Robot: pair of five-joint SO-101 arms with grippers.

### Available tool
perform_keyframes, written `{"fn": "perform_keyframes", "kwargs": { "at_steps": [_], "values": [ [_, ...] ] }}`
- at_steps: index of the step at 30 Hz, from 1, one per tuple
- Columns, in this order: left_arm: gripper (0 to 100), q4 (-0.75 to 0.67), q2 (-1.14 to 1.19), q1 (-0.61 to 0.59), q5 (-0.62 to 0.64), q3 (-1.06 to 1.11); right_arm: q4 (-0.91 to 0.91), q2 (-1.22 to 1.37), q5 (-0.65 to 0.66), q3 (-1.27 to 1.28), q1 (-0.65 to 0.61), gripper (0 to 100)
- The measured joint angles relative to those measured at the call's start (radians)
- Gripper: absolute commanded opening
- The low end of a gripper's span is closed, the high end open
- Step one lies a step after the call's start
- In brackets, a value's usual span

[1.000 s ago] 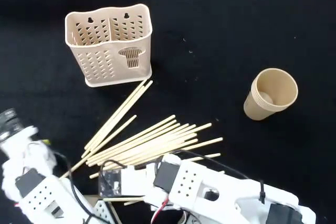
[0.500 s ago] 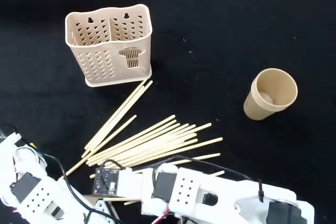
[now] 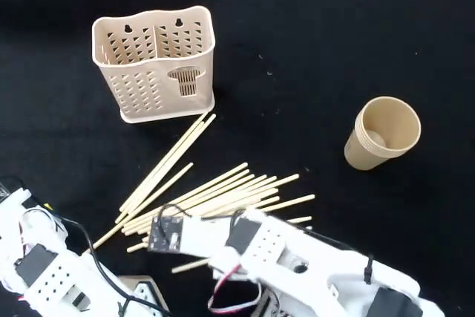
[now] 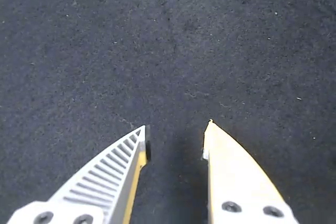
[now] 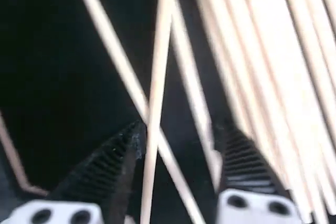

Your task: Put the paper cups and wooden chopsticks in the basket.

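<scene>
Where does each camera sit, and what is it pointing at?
High view: fixed overhead, looking down on table, basket, paper cups, chopsticks; left arm and right arm at the near edge.
Left wrist view: on that arm, facing bare table past the open left gripper.
Right wrist view: open right gripper close over the chopsticks, shared with the high view.

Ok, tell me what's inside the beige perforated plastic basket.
Inside the beige perforated plastic basket, a central divider and the holed back wall show; nothing rises above the rim. Its floor is hidden behind the front wall.
</scene>
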Motion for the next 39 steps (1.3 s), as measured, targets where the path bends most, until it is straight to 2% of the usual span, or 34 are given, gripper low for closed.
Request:
{"fn": "perform_keyframes", "kwargs": {
  "at_steps": [7,12,19,25,39],
  "values": [
    [19,0.000,0.000,0.006,0.000,0.000,-0.046,0.011,0.121,-0.009,0.095,1.4],
    [19,0.000,0.000,0.009,0.000,0.000,-0.046,0.011,0.209,-0.032,0.117,1.3],
    [19,0.000,0.000,0.031,0.000,0.000,-0.046,0.014,0.321,-0.118,0.259,1.6],
    [19,0.000,0.000,0.089,0.000,0.015,-0.046,0.017,0.345,-0.133,0.290,19.2],
    [19,0.000,0.000,0.100,0.000,0.015,-0.175,0.020,0.345,-0.026,0.292,19.8]
  ]
}}
